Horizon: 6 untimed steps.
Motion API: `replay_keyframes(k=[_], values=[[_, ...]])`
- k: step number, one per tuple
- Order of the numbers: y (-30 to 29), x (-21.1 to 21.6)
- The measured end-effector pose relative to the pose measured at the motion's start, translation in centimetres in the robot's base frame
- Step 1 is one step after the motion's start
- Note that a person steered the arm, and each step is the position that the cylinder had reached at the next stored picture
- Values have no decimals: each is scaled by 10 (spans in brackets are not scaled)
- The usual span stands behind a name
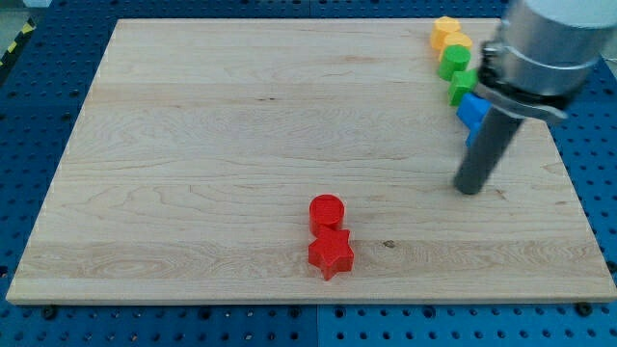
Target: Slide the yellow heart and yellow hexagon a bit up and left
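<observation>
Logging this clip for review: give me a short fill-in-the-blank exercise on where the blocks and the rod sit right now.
1. The red cylinder touches the red ____ just below it.
2. The two yellow blocks head a column at the view's top ____ corner.
3. Under the yellow pair come two ____ blocks, then a blue block.
4. My tip rests on the board, ____ that column.

Missing words: star; right; green; below
</observation>
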<state>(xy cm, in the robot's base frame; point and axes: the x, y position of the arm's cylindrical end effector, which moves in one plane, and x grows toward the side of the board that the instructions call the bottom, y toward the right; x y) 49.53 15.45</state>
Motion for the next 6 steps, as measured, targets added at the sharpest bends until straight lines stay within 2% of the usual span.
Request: replay_keyframes(k=[1,6], values=[[-11,-24],[26,-16]])
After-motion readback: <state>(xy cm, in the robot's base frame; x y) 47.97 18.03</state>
